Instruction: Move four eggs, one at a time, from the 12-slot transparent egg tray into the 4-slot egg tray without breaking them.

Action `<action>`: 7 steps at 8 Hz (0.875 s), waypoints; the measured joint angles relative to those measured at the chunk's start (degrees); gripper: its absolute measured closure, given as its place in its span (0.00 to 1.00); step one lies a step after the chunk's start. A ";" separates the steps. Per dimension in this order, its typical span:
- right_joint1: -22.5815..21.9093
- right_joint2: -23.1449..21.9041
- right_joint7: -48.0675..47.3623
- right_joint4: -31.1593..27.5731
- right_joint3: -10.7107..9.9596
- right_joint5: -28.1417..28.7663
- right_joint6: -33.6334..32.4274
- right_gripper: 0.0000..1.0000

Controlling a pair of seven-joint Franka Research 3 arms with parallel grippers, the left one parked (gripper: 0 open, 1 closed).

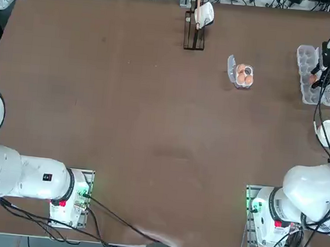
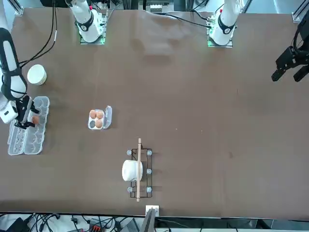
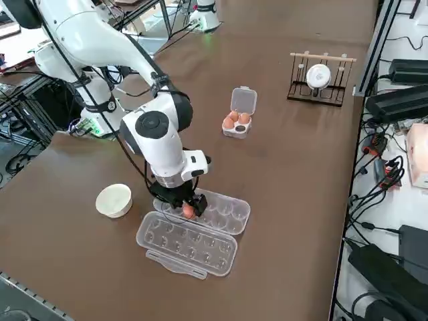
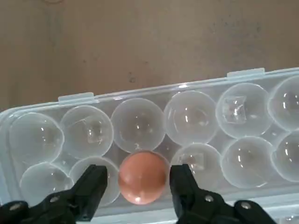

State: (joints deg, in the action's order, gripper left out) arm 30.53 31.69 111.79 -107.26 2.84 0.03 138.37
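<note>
1. While the right jaws [image 4: 140, 186] straddle the last egg [image 4: 142, 176], they stand spread, one finger on each flank, neither clearly touching the shell.
2. That egg sits in a near-row cup of the 12-slot tray [image 4: 196, 112], whose other cups are bare.
3. I judge it light, smooth and brittle: pinch gently across its widest belly, then lift straight up.
4. Well apart from the 12-slot tray, the 4-slot tray [image 1: 250, 71] holds three eggs [image 1: 244, 74]; one cup is free.
</note>
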 joint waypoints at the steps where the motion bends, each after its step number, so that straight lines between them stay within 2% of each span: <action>1: 0.00 0.23 0.02 0.14 0.00 0.00 0.00 0.18; 7: 0.01 1.23 0.66 1.43 0.01 0.00 0.00 0.23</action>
State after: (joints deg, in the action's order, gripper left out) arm 30.54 32.92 112.45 -105.83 2.85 0.03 138.37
